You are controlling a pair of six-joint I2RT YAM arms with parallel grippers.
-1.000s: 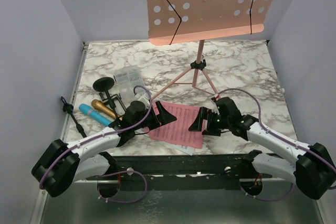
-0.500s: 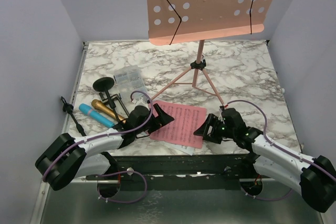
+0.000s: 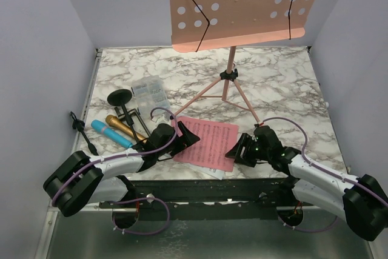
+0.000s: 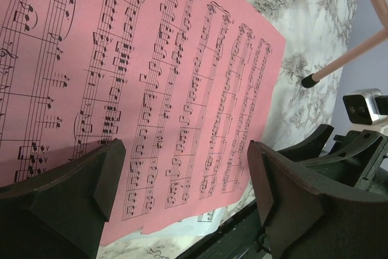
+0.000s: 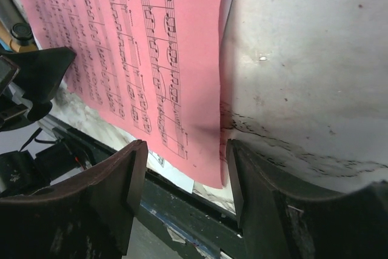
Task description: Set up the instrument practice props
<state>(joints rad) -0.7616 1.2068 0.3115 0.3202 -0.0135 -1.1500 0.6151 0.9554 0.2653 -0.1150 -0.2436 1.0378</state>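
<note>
Right gripper (image 3: 235, 150) has come to the pink sheet-music page (image 3: 206, 141), fingers (image 5: 115, 180) narrowing, nothing held. Left gripper (image 3: 190, 133) beside it stands wide. Pickup seems next.

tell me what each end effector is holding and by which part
Nothing held. The left end effector and right end effector are open over the pink sheet-music page, the right straddling its corner.

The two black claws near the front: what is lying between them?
A pink sheet-music page lies flat on the table between the left gripper and the right gripper, seen in the top view; a white page peeks from under its near edge.
</note>
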